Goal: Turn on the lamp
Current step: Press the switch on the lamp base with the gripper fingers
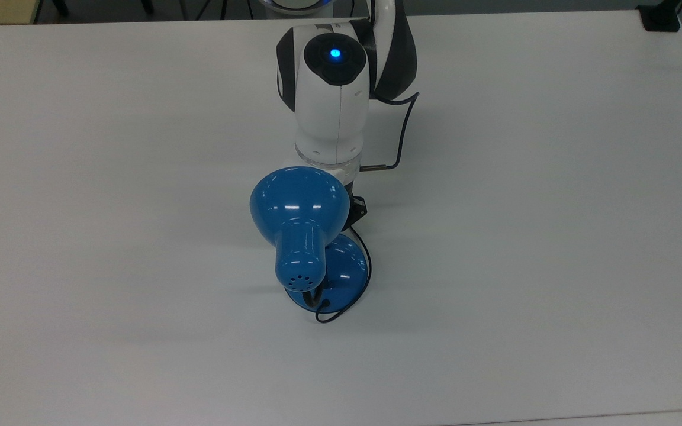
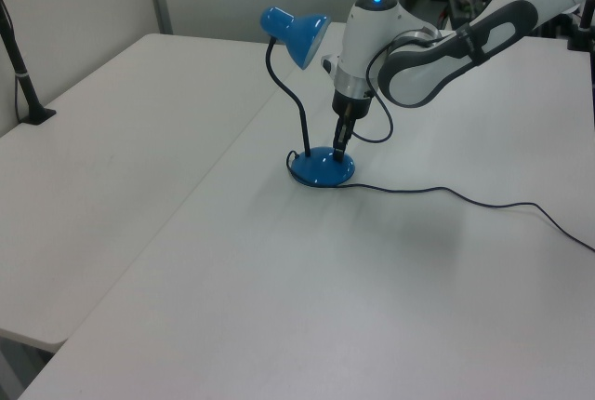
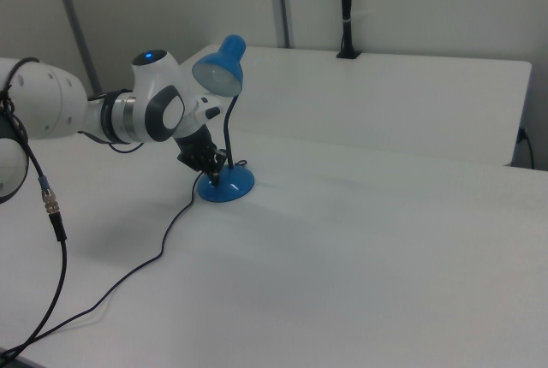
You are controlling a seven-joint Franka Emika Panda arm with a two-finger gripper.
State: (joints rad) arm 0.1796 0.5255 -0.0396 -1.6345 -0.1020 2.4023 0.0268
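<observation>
Gripper point(image 2: 339, 149) points straight down, tip at the near edge of the lamp point(image 2: 321, 167) base; it is pressed together. Shade sits above and beside the wrist. Likely a base switch: press vertically, gently, keeping clear of the cord point(image 2: 446, 193) trailing away.

Desk point(image 2: 279, 288) open on all sides of the lamp point(image 2: 321, 167). Shade point(image 1: 299, 204) overhangs the base; cord point(image 2: 446, 193) trails across the left view's right.
</observation>
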